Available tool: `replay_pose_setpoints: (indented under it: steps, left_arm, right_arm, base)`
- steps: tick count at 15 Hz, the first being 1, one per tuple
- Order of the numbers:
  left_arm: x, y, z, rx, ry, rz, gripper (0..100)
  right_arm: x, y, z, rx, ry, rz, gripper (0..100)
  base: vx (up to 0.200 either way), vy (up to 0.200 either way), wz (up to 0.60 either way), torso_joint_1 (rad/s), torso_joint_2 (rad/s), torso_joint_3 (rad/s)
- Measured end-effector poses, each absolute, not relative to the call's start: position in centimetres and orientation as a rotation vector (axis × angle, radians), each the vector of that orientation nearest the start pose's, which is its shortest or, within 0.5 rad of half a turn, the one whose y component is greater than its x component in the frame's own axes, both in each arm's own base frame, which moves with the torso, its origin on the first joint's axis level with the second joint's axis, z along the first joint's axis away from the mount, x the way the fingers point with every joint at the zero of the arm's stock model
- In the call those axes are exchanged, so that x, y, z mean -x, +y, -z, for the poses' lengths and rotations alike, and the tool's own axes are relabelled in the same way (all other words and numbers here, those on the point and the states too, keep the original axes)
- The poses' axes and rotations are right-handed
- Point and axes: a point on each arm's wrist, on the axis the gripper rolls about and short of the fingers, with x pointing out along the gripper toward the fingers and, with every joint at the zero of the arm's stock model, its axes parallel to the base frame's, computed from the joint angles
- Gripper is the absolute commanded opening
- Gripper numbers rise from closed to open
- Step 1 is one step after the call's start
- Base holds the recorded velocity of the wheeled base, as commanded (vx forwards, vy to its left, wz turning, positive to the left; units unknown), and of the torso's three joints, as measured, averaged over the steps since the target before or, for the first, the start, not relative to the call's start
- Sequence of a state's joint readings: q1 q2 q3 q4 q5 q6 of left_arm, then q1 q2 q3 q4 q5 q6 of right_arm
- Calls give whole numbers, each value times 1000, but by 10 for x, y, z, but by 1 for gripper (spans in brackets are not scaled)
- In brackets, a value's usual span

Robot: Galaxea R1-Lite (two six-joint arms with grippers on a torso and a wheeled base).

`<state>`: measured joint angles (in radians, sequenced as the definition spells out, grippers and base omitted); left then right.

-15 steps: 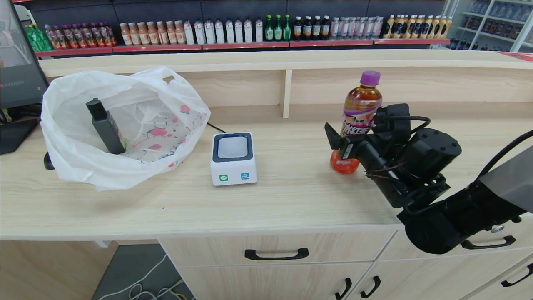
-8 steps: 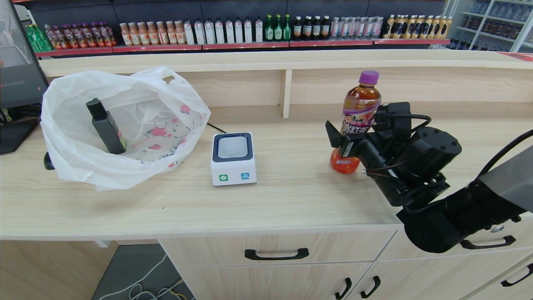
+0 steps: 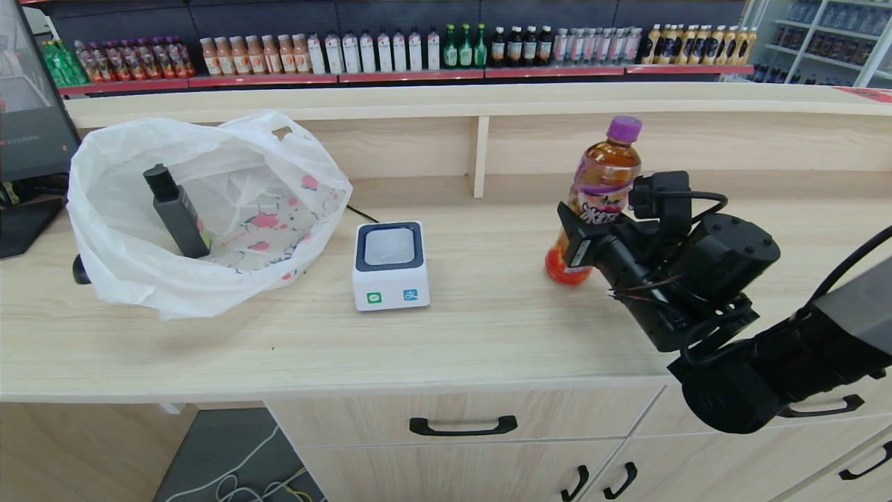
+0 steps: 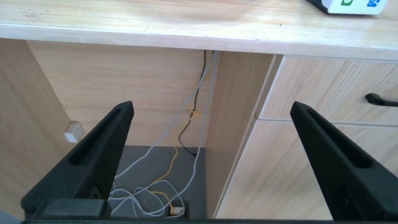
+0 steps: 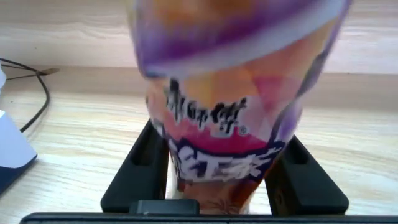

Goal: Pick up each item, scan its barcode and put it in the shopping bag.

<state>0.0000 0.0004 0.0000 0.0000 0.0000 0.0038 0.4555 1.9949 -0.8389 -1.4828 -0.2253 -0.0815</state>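
On the right side of the pale wooden bench (image 3: 488, 328), the right tool (image 3: 591, 226) grips an amber plastic drink bottle with purple cap (image 3: 605, 174) around its labelled middle, fingers pressed to both flanks. Bottle tilted, cap leaning toward robot's right; red-orange base low at bench surface, contact not discernible. White cube barcode scanner with dark-rimmed window (image 3: 390, 268) sits mid-bench, well apart from bottle. White plastic shopping bag with pink print (image 3: 125, 272) lies open at bench left; dark grey rectangular bottle (image 3: 178, 213) leans inside it. Left tool (image 4: 211, 155) hangs below bench edge, fingers spread wide, before a cabinet recess with loose cables (image 4: 185, 134).
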Motion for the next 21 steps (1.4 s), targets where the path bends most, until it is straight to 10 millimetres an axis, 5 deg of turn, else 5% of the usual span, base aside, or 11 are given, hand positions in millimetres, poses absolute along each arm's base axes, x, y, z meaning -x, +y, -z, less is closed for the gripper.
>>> replay_pose_setpoints:
  steps: [10, 16, 21]
  left_arm:
    - [23, 0, -75, -4, 0, 0, 100]
    - [23, 0, -75, -4, 0, 0, 100]
    - [23, 0, -75, -4, 0, 0, 100]
  right_arm:
    - [-303, 155, -190, -43, -340, -249, 0]
    - [-258, 164, -199, -54, -327, -343, 0]
    - [-212, 141, -202, -56, -313, -327, 0]
  base:
    - [0, 0, 0, 0, 0, 0]
    - [0, 0, 0, 0, 0, 0]
    - [0, 0, 0, 0, 0, 0]
